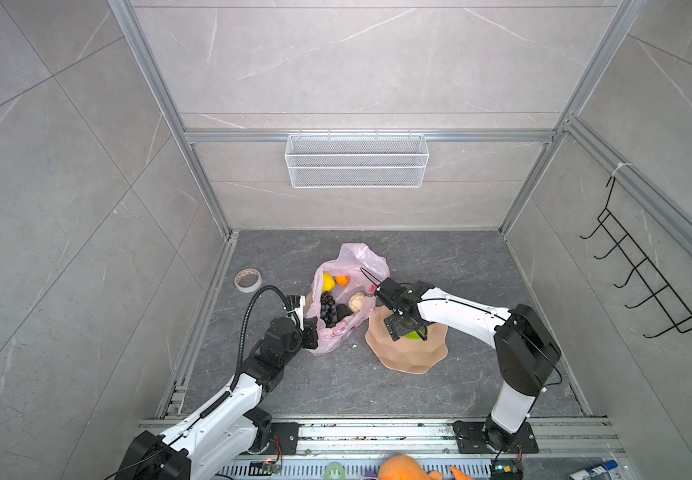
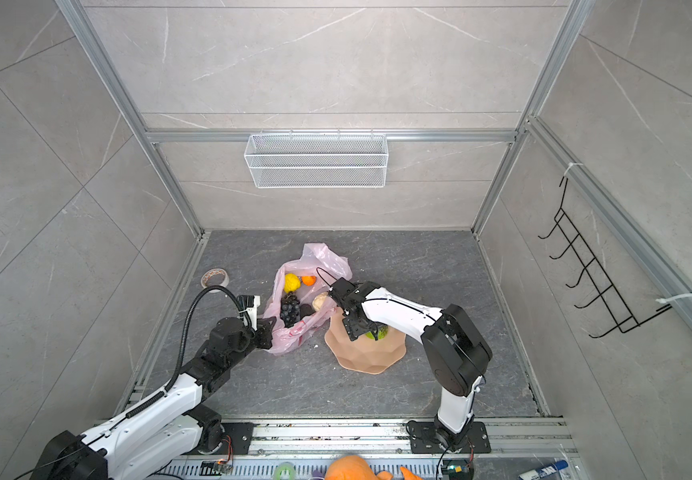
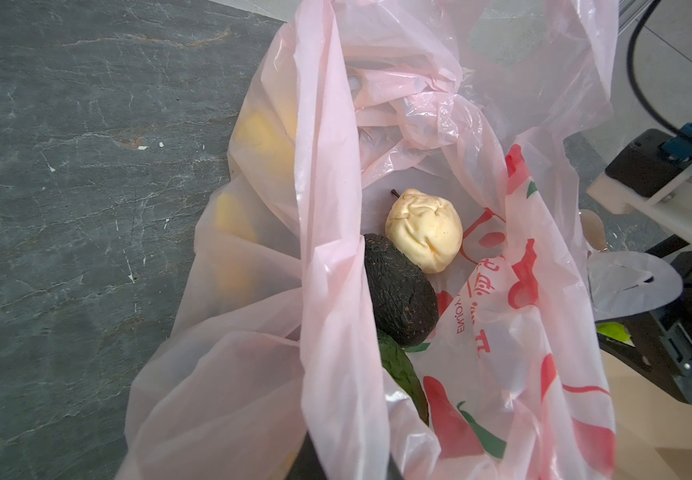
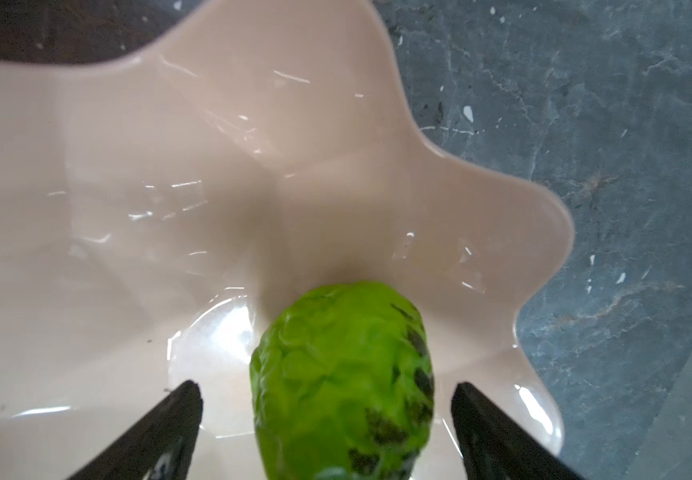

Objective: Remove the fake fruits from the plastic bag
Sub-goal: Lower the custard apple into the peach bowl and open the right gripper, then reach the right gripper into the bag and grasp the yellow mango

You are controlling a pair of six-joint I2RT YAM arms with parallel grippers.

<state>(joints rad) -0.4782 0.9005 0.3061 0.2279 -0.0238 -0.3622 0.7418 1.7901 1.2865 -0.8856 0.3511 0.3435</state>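
Note:
The pink plastic bag [image 1: 367, 259] [image 2: 327, 257] lies open mid-floor. Inside it I see fake fruits: a yellow lemon [image 1: 328, 282], an orange [image 1: 342, 281], black grapes [image 1: 328, 311], a dark avocado [image 3: 398, 291] and a cream pear [image 3: 423, 230]. My left gripper [image 1: 313, 332] [image 3: 346, 467] is shut on the bag's near edge, its jaws hidden by plastic. A bumpy green fruit [image 4: 344, 382] [image 1: 412, 335] rests on the peach plate [image 1: 415, 357] [image 4: 128, 166]. My right gripper [image 4: 326, 386] [image 2: 365, 330] is open around it, with a gap on each side.
A tape roll [image 1: 247, 279] lies at the floor's left edge. A white wire basket [image 1: 356, 160] hangs on the back wall and a black hook rack [image 1: 643, 270] on the right wall. An orange plush toy [image 1: 406, 469] sits by the front rail.

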